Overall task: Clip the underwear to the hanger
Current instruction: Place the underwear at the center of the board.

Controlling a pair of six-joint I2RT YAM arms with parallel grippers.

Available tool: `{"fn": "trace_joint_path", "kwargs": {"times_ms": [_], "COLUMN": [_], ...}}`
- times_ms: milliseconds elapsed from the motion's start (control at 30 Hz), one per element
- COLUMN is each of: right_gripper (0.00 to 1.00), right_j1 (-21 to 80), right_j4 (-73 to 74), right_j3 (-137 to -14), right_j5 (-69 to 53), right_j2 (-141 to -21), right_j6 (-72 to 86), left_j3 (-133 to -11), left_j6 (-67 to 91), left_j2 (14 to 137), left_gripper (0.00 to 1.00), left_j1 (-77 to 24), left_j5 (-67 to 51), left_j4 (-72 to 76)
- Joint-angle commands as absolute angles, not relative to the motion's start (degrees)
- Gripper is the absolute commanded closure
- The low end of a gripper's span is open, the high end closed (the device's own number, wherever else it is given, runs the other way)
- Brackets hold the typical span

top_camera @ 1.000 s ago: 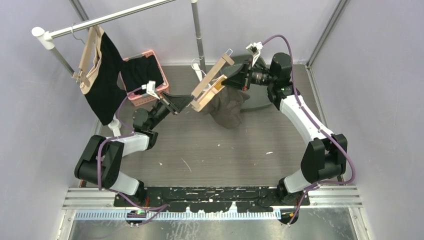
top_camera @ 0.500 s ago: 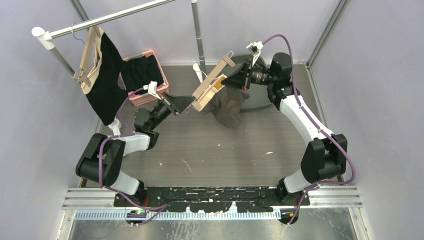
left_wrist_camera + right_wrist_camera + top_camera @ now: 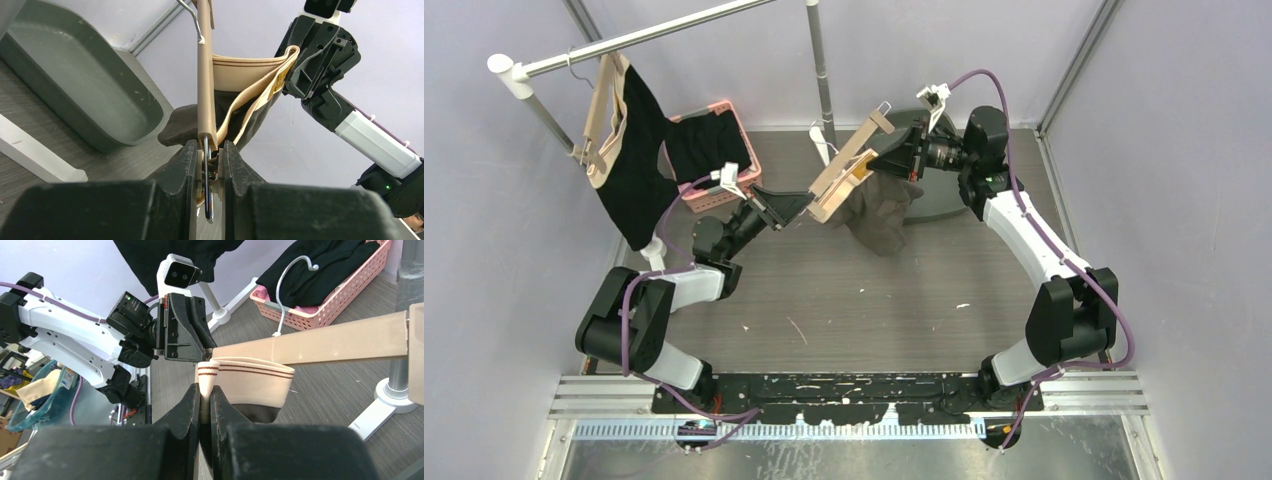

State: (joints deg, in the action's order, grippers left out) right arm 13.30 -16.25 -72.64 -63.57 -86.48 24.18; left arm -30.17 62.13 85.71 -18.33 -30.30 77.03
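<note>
- The left pincer (image 3: 792,206) is pressed together on the metal clip (image 3: 206,172) at the lower end of the hanger (image 3: 848,166). The wrist view shows both fingers (image 3: 186,165) tight against the wire.
- The hanger is a pale beige bar held tilted in the air above the bench (image 3: 854,295), with its far end raised toward the back.
- The right pincer (image 3: 886,158) is squeezed onto the striped beige waistband (image 3: 250,375) of the underwear (image 3: 879,218), close beside the hanger bar.
- The underwear is off the bench at the top. Its waistband runs alongside the bar from the right pincer toward the clip, and its dark body hangs below.
- I cannot tell whether the clip has caught the waistband.
- A dark tray (image 3: 75,85) sits on the bench behind the underwear.
- A pink basket (image 3: 724,190) holding dark cloth stands at the back left.
- A black garment (image 3: 639,165) hangs from the rail (image 3: 649,35) above it.
</note>
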Motion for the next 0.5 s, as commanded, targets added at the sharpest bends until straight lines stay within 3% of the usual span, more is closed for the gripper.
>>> {"fn": "trace_joint_path", "kwargs": {"times_ms": [0, 467], "right_gripper": [0.99, 0.99], "right_j1": [13.04, 15.61], "right_j4": [-19.68, -20.17], "right_j3": [-72.29, -61.62], "right_j5": [-64.39, -66.41], "right_j2": [-84.16, -84.69], "right_j6": [25.5, 28.51], "left_j3": [-29.7, -29.8], "left_j6": [61.6, 63.39], "left_j2": [85.06, 84.66], "left_gripper": [0.98, 1.0], "left_j1": [-18.54, -17.64], "left_j5": [-27.72, -21.74], "left_j4": [81.91, 81.51]}}
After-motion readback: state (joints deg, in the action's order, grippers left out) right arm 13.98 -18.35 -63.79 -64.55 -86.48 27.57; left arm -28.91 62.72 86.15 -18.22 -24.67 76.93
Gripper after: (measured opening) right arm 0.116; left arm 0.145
